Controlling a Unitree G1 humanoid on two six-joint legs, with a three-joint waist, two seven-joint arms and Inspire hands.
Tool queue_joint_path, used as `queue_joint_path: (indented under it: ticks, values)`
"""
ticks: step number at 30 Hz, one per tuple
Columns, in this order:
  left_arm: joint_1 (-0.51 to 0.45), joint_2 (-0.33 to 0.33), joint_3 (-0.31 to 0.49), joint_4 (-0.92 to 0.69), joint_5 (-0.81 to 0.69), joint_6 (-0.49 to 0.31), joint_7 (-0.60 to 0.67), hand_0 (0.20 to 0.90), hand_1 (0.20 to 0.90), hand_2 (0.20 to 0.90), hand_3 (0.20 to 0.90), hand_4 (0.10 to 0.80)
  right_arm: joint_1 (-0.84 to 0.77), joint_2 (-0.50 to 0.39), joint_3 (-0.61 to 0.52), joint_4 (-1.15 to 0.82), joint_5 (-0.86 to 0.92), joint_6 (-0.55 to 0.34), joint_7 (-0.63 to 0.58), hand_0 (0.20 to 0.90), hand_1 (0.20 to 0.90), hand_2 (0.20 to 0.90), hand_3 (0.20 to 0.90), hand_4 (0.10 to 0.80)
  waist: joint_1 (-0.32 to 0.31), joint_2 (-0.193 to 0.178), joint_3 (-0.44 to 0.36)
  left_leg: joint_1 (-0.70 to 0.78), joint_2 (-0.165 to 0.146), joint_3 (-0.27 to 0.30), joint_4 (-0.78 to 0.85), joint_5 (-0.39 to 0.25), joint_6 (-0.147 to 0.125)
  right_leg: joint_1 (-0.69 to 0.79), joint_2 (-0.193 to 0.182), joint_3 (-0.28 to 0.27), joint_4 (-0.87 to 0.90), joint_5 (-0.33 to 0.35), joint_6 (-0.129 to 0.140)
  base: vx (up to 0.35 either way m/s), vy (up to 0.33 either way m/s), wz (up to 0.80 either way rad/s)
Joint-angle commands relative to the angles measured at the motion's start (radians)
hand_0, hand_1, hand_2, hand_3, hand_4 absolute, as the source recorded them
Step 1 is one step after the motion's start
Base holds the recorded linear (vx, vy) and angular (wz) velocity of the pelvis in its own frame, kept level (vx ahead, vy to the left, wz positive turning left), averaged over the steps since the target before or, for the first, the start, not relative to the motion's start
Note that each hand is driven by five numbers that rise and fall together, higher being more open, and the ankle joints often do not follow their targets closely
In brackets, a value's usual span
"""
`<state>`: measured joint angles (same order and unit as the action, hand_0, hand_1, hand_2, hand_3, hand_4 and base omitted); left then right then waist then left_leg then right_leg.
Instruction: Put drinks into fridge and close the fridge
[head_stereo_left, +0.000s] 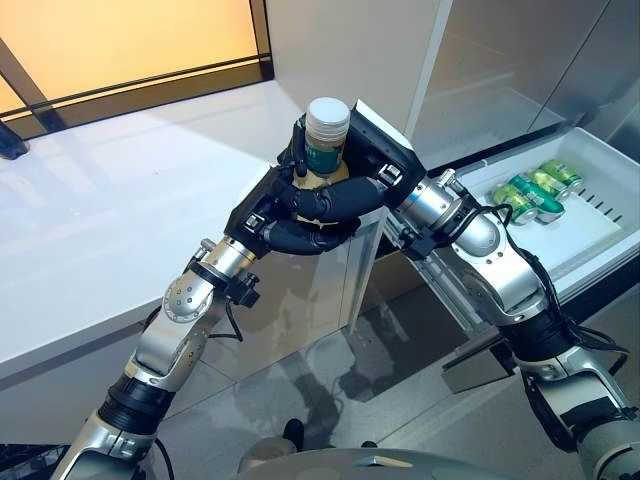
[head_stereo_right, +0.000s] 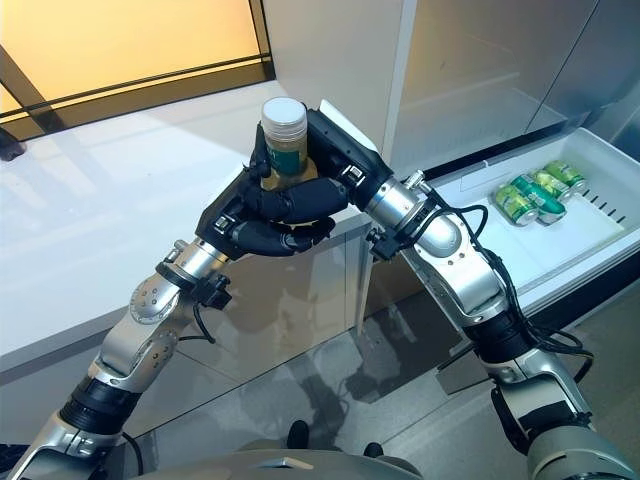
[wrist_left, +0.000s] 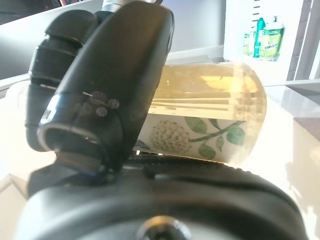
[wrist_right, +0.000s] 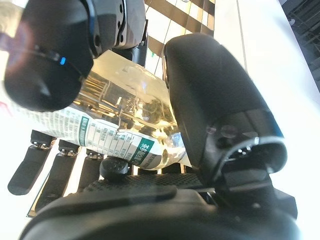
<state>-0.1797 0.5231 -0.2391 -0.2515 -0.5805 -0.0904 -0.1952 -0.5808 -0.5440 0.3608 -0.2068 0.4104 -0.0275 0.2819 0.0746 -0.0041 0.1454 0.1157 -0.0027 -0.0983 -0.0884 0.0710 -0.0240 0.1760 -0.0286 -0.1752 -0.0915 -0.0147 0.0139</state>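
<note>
Pale tea bottle gripped right-handed above the desk edge

Held upright: bottle (head_stereo_left: 326, 140), white-capped, with right hand (head_stereo_left: 352, 190) fingers curled round it. Green cans (head_stereo_left: 533, 192) lying in open fridge drawer (head_stereo_left: 600, 235), close together.

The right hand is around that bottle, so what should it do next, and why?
Probably let the left hand take the bottle and carry it toward the open fridge drawer, where green cans already lie. Only the right hand grips it above the counter.

At the right of the frame the open fridge drawer (head_stereo_left: 600, 245) has bare floor in front; green cans (head_stereo_left: 535, 193) fill its back corner.
</note>
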Motion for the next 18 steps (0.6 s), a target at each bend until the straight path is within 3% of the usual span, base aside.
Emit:
queue_joint_path:
  ticks: [1, 5, 8, 13, 18]
  values:
    - [0.018, 0.002, 0.375, 0.123, -0.285, -0.114, 0.174, 0.900, 0.900, 0.900, 0.900, 0.800, 0.023, -0.106, -0.315, -0.044, 0.050, -0.141, -0.147, 0.300, 0.300, 0.300, 0.200, 0.100, -0.009, -0.032, -0.115, 0.020, -0.039, 0.008, 0.001, -0.085, 0.027, -0.027, -0.013, 0.014, 0.018, 0.028, 0.048, 0.000, 0.000, 0.00]
    - [0.020, 0.031, 0.406, 0.180, -0.049, -0.184, 0.381, 0.900, 0.900, 0.900, 0.900, 0.800, 0.013, -0.124, -0.325, -0.045, 0.052, -0.148, -0.177, 0.300, 0.300, 0.300, 0.200, 0.100, -0.011, -0.035, -0.117, 0.019, -0.040, 0.008, 0.001, -0.083, 0.027, -0.027, -0.012, 0.015, 0.017, 0.028, 0.048, 0.000, 0.000, 0.00]
    - [0.022, 0.063, 0.438, 0.199, 0.027, -0.192, 0.413, 0.900, 0.900, 0.900, 0.900, 0.800, 0.024, -0.145, -0.349, -0.049, 0.057, -0.153, -0.180, 0.300, 0.300, 0.300, 0.200, 0.100, -0.012, -0.036, -0.119, 0.016, -0.040, 0.008, 0.001, -0.082, 0.026, -0.027, -0.012, 0.016, 0.016, 0.026, 0.047, 0.000, 0.000, 0.00]
    - [0.043, 0.071, 0.483, 0.203, -0.028, -0.213, 0.380, 0.900, 0.900, 0.900, 0.900, 0.800, 0.078, -0.161, -0.403, -0.063, 0.031, -0.179, -0.187, 0.300, 0.300, 0.300, 0.200, 0.100, -0.017, -0.035, -0.119, 0.013, -0.036, 0.013, 0.001, -0.083, 0.023, -0.030, -0.012, 0.018, 0.016, 0.025, 0.049, 0.000, 0.000, 0.00]
    - [0.073, 0.047, 0.516, 0.172, -0.152, -0.232, 0.271, 0.900, 0.900, 0.900, 0.900, 0.800, 0.147, -0.171, -0.478, -0.070, -0.047, -0.199, -0.217, 0.300, 0.300, 0.300, 0.200, 0.100, -0.025, -0.034, -0.118, 0.014, -0.036, 0.015, 0.001, -0.086, 0.023, -0.033, -0.011, 0.022, 0.019, 0.023, 0.049, 0.000, 0.000, 0.00]
